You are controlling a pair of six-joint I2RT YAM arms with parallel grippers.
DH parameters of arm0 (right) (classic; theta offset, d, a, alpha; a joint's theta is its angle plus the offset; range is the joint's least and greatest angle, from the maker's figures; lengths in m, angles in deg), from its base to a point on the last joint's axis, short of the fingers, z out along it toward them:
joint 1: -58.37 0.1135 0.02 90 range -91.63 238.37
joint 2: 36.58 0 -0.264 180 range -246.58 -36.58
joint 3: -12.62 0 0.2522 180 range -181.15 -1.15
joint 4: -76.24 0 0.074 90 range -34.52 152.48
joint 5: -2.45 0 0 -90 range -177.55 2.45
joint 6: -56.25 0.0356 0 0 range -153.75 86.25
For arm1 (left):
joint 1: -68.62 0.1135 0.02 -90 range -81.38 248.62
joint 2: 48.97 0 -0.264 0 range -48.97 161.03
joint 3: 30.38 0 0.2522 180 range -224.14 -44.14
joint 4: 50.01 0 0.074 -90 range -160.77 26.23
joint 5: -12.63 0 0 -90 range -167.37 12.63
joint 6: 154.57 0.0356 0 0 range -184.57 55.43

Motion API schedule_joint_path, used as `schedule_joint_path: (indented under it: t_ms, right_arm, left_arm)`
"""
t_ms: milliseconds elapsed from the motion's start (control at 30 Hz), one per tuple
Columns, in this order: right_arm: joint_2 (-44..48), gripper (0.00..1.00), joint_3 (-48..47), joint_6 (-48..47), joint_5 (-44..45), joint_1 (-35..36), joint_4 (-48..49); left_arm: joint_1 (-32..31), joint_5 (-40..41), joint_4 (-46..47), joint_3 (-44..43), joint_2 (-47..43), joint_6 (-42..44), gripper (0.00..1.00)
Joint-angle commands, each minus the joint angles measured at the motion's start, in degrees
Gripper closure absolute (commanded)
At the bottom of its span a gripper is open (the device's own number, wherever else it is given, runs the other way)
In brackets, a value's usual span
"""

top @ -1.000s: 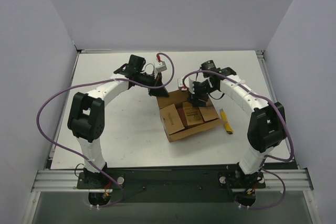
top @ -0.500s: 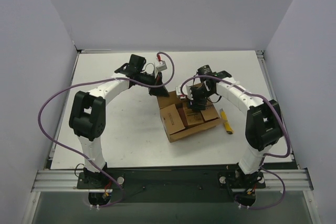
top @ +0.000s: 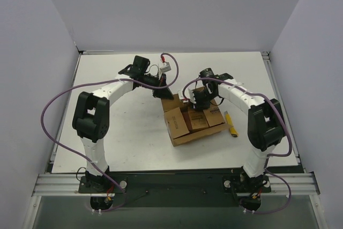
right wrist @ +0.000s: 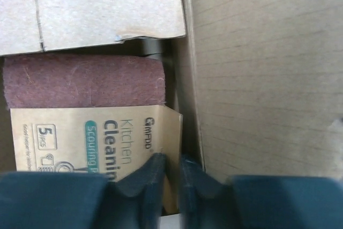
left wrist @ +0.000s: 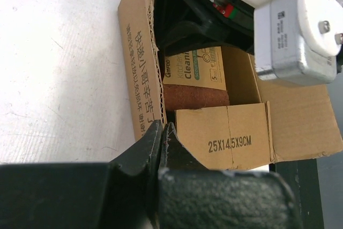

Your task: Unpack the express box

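Observation:
The express box [top: 188, 133], an open brown carton, sits mid-table with its flaps spread. My left gripper [top: 163, 91] is at the box's far left corner; in the left wrist view the gripper [left wrist: 162, 128] is shut on the edge of the printed side flap [left wrist: 138, 52]. My right gripper [top: 194, 104] reaches down into the box. In the right wrist view the gripper [right wrist: 171, 165] is closed on the edge of a flat brown packet [right wrist: 91, 132] with a dark red band, next to the box's inner wall [right wrist: 257, 79]. The packet also shows in the left wrist view [left wrist: 195, 76].
A small yellow utility knife [top: 231, 124] lies on the table just right of the box. A white and grey module [left wrist: 292, 22] on the right arm hangs over the box in the left wrist view. Grey walls enclose the white table [top: 118, 127].
My right gripper has moved lower into the box, onto the packet's edge. The left gripper and the box have stayed where they were.

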Motion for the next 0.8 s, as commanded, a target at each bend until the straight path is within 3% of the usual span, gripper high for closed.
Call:
schedule_joint_path:
  t_ms: [0, 33, 200, 433, 667, 767]
  right_arm:
    - [0.9, 0.95, -1.7, -0.6, -1.7, 0.2, -2.3]
    - [2.7, 0.99, -2.0, -0.1, -2.1, 0.1, -2.2]
    - [8.5, 1.00, -8.4, 10.2, -6.0, 0.0, -0.5]
    - [16.2, 1.00, -13.8, 35.5, -4.2, -0.8, 6.6]
    - [24.4, 1.00, -4.3, 59.0, 18.0, -12.5, 17.5]
    - [24.3, 1.00, -2.3, 68.6, 27.0, -19.9, 16.4]
  left_arm:
    - [-0.7, 1.1, -1.7, -1.0, 2.3, 1.0, 1.00]
    - [-0.7, 1.3, -1.7, -1.1, 2.1, 1.1, 1.00]
    - [-0.7, 1.3, -2.3, -2.1, 2.0, 1.1, 1.00]
    - [-0.5, 2.1, -2.1, -2.4, 0.4, -0.4, 1.00]
    - [2.2, 7.5, -0.6, 1.9, -4.5, -2.5, 1.00]
    - [4.3, 9.9, 2.8, 5.6, -8.6, -7.0, 1.00]
